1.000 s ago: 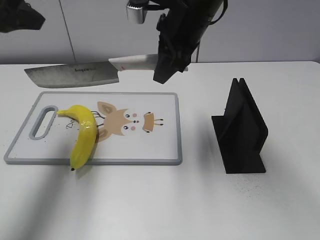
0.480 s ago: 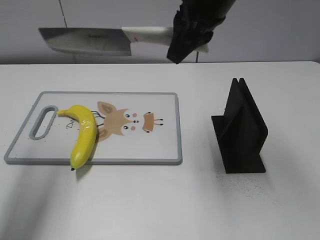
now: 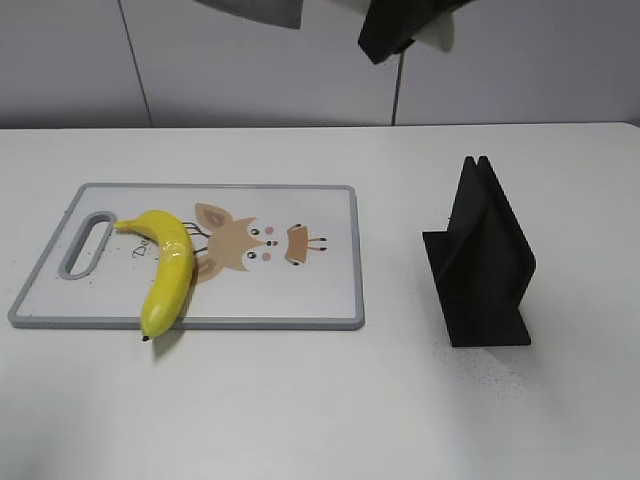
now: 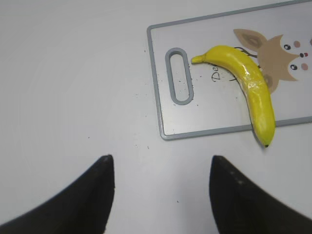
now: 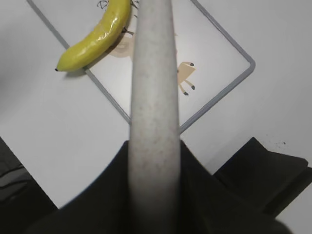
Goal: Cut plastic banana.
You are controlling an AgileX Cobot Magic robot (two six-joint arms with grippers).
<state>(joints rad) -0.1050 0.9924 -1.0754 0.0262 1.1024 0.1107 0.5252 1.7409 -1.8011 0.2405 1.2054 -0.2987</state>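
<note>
A white table holds a cutting board (image 3: 300, 205) printed with a cartoon animal, on the left side of the scene. The plastic banana (image 3: 167, 270) lies on the left part of the board, near its handle slot, stem pointing far-left and dark tip hanging just over the board's near edge onto the table. It looks whole, so the cut is not yet made.

The right gripper (image 3: 395, 25) is high at the top of the scene, closed on the pale handle of a knife (image 5: 152, 92). Only a sliver of the blade shows at the top edge in the exterior view. The left gripper (image 4: 161, 195) hangs over bare table left of the board, its two dark fingers spread apart and holding nothing.

A black stand (image 3: 485, 265) sits upright on the right, well apart from the board.

Likely risks: nothing pins the glossy, curved banana, so it could roll or skid off the near edge under the blade. From this height, a drop that drifts sideways could miss it and hit the board instead.
</note>
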